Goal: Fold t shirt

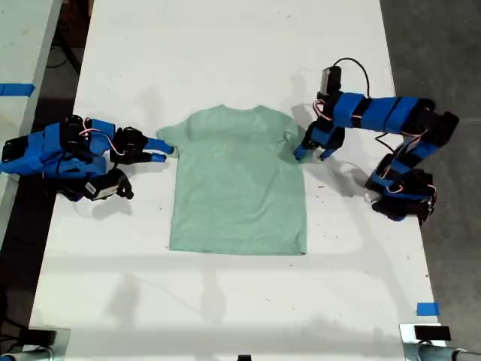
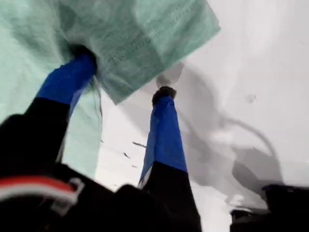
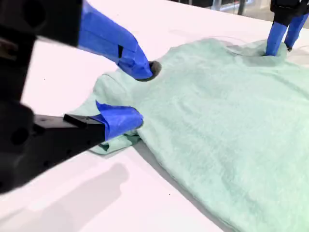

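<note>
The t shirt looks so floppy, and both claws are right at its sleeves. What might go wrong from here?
My first gripper has one finger on the t shirt and the other on the bare table, so closing may catch only a thin edge that slips out.

My second gripper straddles a sleeve that is already bunched; lifting could lock in a wrinkle.

If only one sleeve comes up, the fold would probably go crooked.

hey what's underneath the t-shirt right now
The t shirt lies flat on the white table. One jaw of my first gripper reaches under its sleeve; my second gripper straddles the other sleeve. Anything else beneath is hidden by the cloth.
</note>
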### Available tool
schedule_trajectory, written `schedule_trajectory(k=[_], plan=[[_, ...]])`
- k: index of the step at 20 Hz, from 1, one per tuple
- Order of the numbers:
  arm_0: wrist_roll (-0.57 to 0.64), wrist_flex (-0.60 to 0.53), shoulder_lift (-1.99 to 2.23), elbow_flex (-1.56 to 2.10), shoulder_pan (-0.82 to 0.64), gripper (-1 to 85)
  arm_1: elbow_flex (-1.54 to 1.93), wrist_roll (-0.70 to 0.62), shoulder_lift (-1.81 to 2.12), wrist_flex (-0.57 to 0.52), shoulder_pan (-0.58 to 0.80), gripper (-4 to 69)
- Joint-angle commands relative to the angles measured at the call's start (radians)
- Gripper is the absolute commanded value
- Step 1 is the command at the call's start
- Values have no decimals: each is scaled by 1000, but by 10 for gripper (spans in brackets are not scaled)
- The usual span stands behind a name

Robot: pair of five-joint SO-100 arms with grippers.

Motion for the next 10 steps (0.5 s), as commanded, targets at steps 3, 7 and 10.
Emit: schedule_trajectory(k=[3,7,10], plan=[[-2,-15,5,17,20,109,-150,25,-5,3,-5,10],[-2,-15,5,17,15,108,-822,-84,-207,278,-57,10],[-2,-15,5,17,15,106,-1290,-161,-534,308,-141,10]])
